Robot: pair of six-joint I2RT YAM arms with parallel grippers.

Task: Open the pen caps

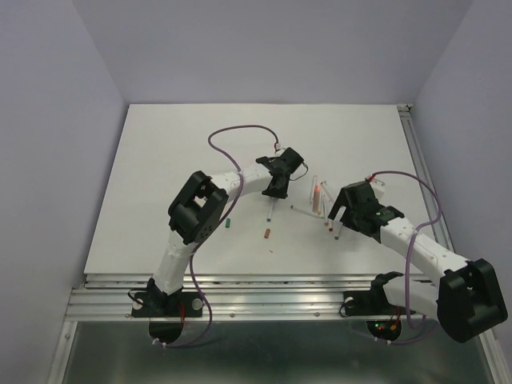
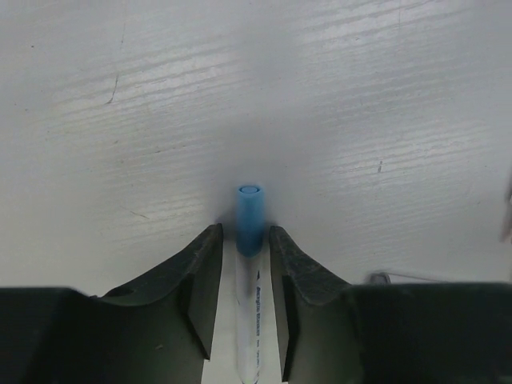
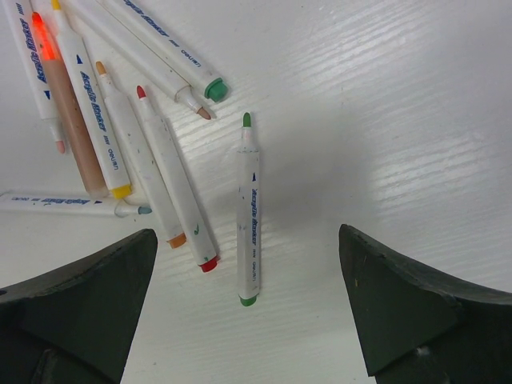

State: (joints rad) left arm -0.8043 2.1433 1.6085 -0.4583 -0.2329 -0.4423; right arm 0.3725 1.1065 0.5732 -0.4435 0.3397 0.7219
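My left claw (image 2: 246, 230) straddles a pen (image 2: 250, 320) at its blue cap (image 2: 250, 214) (not pinching it yet); my right claw (image 3: 246, 232) gapes above a green pen (image 3: 249, 200).

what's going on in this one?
Left gripper straddles a blue-capped pen lying on the table, jaws close on either side but not visibly clamped. Right gripper hangs open over a cluster of pens, most with bare tips. Two loose caps lie apart from them.

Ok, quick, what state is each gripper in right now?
Left gripper: jaws flank the blue-capped pen closely; they do not grip it yet.
Right gripper: jaws wide open, holding nothing.
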